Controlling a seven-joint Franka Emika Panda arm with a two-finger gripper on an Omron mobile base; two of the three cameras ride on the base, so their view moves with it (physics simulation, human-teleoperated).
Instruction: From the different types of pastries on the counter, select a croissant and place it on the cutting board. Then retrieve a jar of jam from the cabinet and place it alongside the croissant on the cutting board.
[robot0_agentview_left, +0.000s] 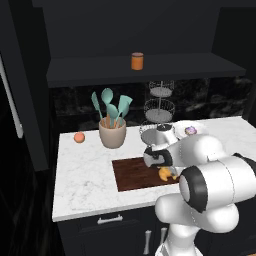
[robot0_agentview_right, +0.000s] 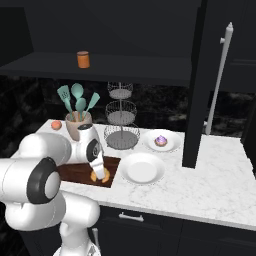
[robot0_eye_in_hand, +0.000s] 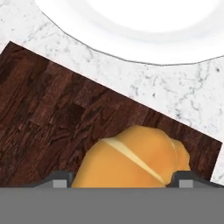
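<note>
Left base view: the gripper (robot0_agentview_left: 166, 173) hangs low over the right end of the dark wooden cutting board (robot0_agentview_left: 136, 173), the golden croissant (robot0_agentview_left: 165, 174) at its tips. The orange jar of jam (robot0_agentview_left: 137, 61) stands on the cabinet (robot0_agentview_left: 150, 67) shelf.

Right base view: the croissant sits near the board's right edge, just beside a white plate (robot0_agentview_right: 142, 168).

Hand view: both tips flank the croissant; whether they grip it, I cannot tell

Arm bent low, tool (robot0_agentview_right: 99, 175) pointing down.
</note>
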